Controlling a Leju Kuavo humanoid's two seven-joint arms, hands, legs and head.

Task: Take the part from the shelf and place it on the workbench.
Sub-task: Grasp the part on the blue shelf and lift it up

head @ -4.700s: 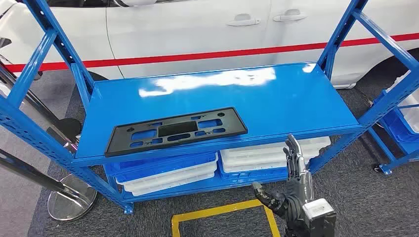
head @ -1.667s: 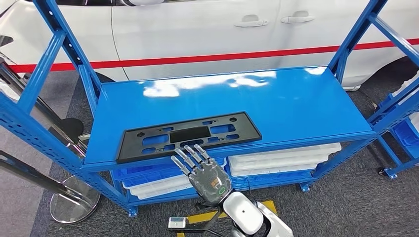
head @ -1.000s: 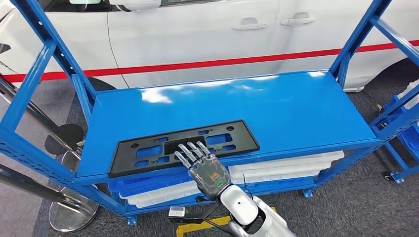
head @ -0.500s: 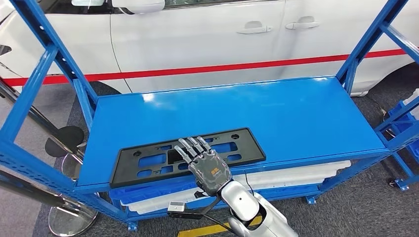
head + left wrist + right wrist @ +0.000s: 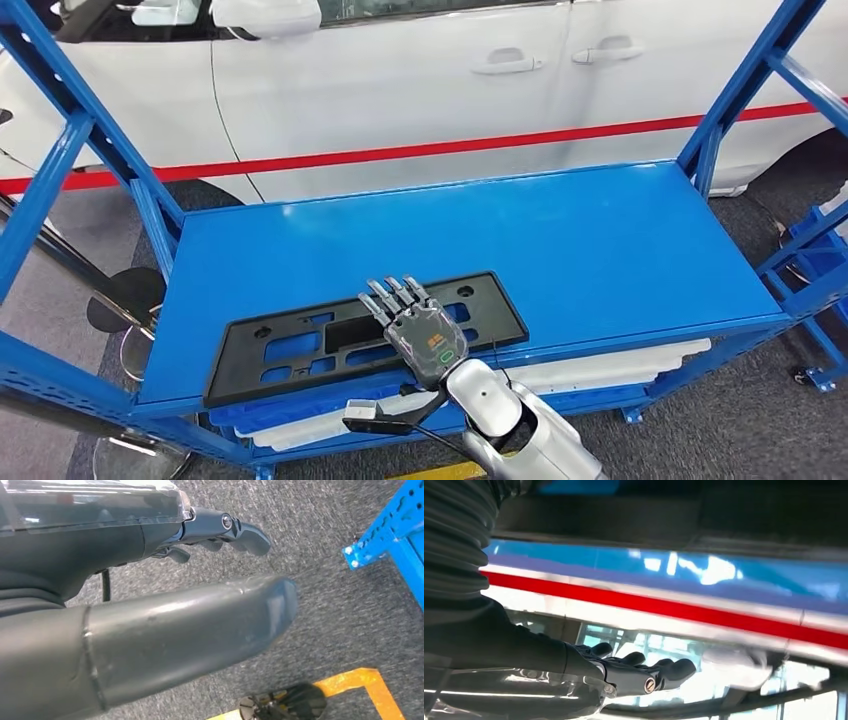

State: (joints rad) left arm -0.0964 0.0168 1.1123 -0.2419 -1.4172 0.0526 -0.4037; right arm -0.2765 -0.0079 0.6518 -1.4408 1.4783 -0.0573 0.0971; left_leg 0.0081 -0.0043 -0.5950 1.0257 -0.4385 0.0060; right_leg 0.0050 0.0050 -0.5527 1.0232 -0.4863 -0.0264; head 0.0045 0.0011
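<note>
The black license plate frame (image 5: 365,333) lies near the front edge of the blue shelf (image 5: 560,240), long axis running nine to three. The right hand (image 5: 420,325), empty with fingers apart, hovers over its middle, pointing toward twelve.

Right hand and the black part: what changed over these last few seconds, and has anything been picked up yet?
The right hand came down and moved forward over the black part, fingers extended above its middle. No grasp is visible yet. The camera also shifted, so the scene's drift is not the things moving. The part lies flat near the front of the blue shelf as before.
</note>
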